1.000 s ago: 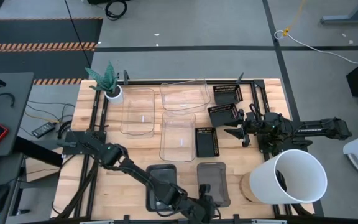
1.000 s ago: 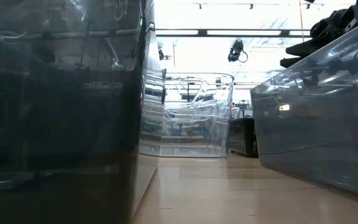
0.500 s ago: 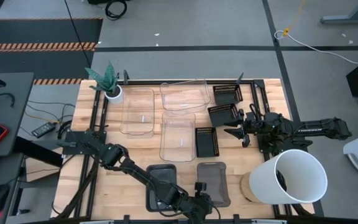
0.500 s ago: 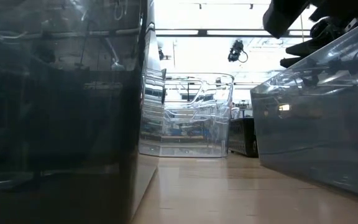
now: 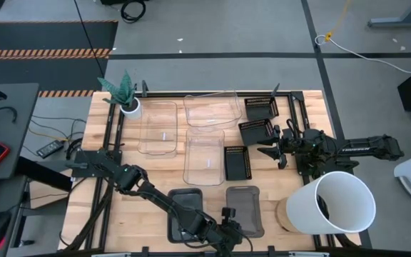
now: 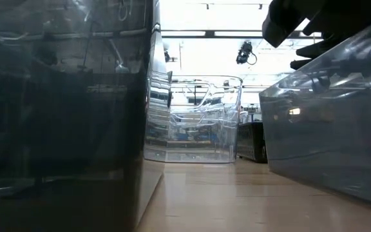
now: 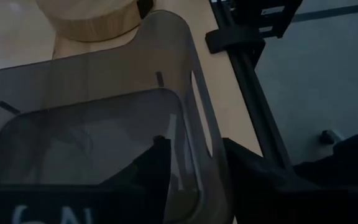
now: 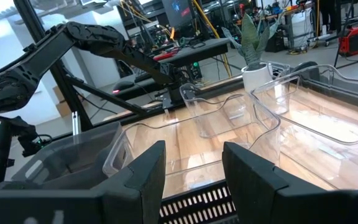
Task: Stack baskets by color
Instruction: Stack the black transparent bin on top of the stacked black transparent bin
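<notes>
Two dark grey baskets [image 5: 186,210] [image 5: 245,207] rest flat near the table's near edge. Three clear baskets [image 5: 158,127] [image 5: 211,108] [image 5: 204,155] and three black slotted baskets [image 5: 261,108] [image 5: 255,132] [image 5: 236,163] lie farther back. My left gripper [image 5: 227,227] is open, tipped down over the right grey basket's near end. One finger [image 7: 157,168] stands inside the near end wall [image 7: 197,118] and shows through it. The other [image 7: 253,177] stands outside. My right gripper [image 5: 273,151] waits open by the black baskets. My left gripper straddles the right grey basket's near end wall [image 7: 207,155], by the handle slot, slanting down from the table's left. One finger is inside, one outside. I cannot tell whether either finger touches the wall. The basket sits flat on the table.
A big white bucket [image 5: 337,203] on a round wooden base [image 7: 89,18] stands just right of the grey basket. A small potted plant [image 5: 127,100] sits at the far left corner. The black table frame [image 7: 253,93] runs close along the near edge.
My left gripper has tipped downward and sunk a little over the right grey basket's near end, coming into the low view's upper right. The baskets have kept still.
</notes>
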`<state>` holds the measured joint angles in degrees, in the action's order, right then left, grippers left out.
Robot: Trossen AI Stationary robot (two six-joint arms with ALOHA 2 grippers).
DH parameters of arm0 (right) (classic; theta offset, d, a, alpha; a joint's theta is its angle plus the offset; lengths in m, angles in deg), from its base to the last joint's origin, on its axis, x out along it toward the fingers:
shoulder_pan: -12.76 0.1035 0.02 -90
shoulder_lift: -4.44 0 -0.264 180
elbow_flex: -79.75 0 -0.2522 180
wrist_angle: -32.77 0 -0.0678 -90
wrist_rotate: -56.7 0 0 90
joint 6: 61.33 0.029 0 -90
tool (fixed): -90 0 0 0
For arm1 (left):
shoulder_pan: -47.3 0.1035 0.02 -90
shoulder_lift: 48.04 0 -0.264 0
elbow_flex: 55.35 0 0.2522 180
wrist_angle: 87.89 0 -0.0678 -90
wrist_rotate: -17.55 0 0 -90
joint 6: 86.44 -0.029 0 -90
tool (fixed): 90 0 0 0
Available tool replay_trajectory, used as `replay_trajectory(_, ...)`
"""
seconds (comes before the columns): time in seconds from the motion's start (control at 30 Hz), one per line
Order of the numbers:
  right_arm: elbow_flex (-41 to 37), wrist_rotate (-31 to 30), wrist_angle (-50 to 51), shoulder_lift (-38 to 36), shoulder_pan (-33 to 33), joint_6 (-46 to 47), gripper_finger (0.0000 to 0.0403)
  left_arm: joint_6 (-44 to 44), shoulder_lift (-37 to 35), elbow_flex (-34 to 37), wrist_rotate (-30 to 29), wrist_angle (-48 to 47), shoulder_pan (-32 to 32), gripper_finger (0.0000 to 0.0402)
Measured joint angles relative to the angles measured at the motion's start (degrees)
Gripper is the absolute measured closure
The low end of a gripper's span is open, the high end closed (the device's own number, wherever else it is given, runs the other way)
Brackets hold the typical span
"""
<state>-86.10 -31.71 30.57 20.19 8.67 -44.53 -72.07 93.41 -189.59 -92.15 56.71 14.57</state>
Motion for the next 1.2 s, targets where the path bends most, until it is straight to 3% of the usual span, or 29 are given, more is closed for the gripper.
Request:
replay_trajectory(0.53,0.0,0.01,0.0,0.0,0.01,-0.01,0.0238,0.01,-0.07,0.0,1.04,0.06,-0.02,0.0391)
replay_trajectory(0.77,0.0,0.01,-0.01,0.0,0.0,-0.02,0.0238,0.26,-0.26,-0.9,3.15,-1.36,0.0,0.0392)
replay_trajectory(1.07,0.0,0.02,-0.03,-0.02,0.02,-0.02,0.0238,-4.3,-0.58,-13.58,0.83,-16.78,-2.84,0.0394)
replay_trajectory(1.2,-0.02,0.02,-0.04,-0.02,0.02,-0.02,0.0238,-4.34,-3.03,-13.09,-1.19,-20.04,-4.73,0.0394)
